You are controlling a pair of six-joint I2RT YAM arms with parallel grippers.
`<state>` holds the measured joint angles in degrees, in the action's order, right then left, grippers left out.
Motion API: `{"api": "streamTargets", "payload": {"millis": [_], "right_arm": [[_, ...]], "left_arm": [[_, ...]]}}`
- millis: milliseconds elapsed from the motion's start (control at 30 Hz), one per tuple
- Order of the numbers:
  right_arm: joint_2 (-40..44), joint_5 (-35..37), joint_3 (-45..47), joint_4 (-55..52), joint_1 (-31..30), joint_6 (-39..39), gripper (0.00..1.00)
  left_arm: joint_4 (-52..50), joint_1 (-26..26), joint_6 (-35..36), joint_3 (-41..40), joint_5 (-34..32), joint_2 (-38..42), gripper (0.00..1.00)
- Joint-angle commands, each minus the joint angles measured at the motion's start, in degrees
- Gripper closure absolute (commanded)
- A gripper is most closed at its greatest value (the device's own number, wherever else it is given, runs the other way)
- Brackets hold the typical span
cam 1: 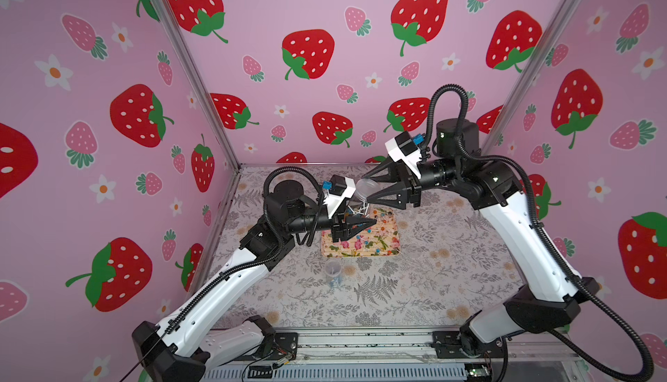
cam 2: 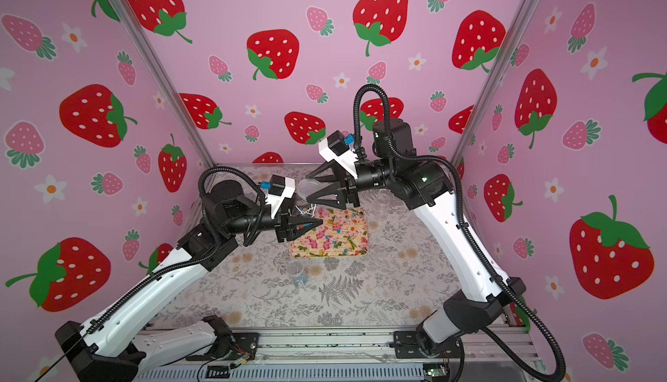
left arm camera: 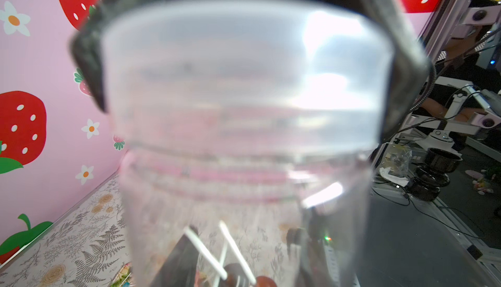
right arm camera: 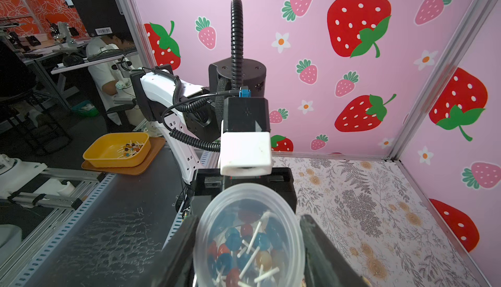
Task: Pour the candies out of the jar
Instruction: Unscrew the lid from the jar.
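Observation:
A clear jar [cam 1: 357, 206] holding candies [right arm camera: 244, 245] with white sticks hangs over the far left corner of the floral tray [cam 1: 334, 246]. My left gripper [cam 1: 371, 222] is shut on the jar's body, which fills the left wrist view [left arm camera: 244, 190]. The jar's translucent lid [cam 1: 365, 186] is on. My right gripper [cam 1: 365, 189] is opening around that lid, one finger on each side of its rim [right arm camera: 244, 188]. Its fingers [left arm camera: 86, 55] flank the lid in the left wrist view. More candies [cam 1: 364, 243] lie scattered on the tray.
A second clear jar [cam 1: 332, 272] with a few blue candies stands on the fern-print table in front of the tray. Faint clear cups [cam 2: 382, 199] sit right of the tray. Pink strawberry walls close three sides. A yellow bin [right arm camera: 116, 150] sits outside the cell.

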<state>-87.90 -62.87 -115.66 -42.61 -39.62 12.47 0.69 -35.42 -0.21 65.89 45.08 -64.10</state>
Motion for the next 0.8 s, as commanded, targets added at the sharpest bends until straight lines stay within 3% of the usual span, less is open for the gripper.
{"api": "streamTargets", "payload": {"millis": [0,67,167,267,433,567,767], "right_arm": [[1.7,-3.5,0.3,2.4,0.1,4.8,0.41],[2.3,-2.7,1.5,2.7,-0.1,4.3,0.35],[4.2,0.3,4.1,4.3,-0.2,2.1,0.15],[6.9,5.0,7.5,6.4,-0.2,-1.6,0.04],[10.1,17.7,11.3,9.0,-0.2,-15.5,0.02],[10.2,20.4,12.3,10.0,-0.3,-25.6,0.02],[9.3,23.4,13.0,8.9,-2.8,-27.9,0.02]], "left_arm": [[-2.0,0.1,-0.7,1.0,1.2,0.0,0.60],[-1.9,0.2,-0.6,1.0,1.0,-0.2,0.60],[-1.8,0.2,-0.2,0.7,0.0,0.0,0.60],[-1.5,0.2,0.2,0.0,-1.3,0.6,0.60],[-1.8,0.2,0.9,-0.8,-3.0,1.2,0.60],[-2.9,0.2,2.0,-0.8,-3.8,1.1,0.60],[-3.2,0.2,2.7,-1.3,-4.4,1.0,0.60]]}}
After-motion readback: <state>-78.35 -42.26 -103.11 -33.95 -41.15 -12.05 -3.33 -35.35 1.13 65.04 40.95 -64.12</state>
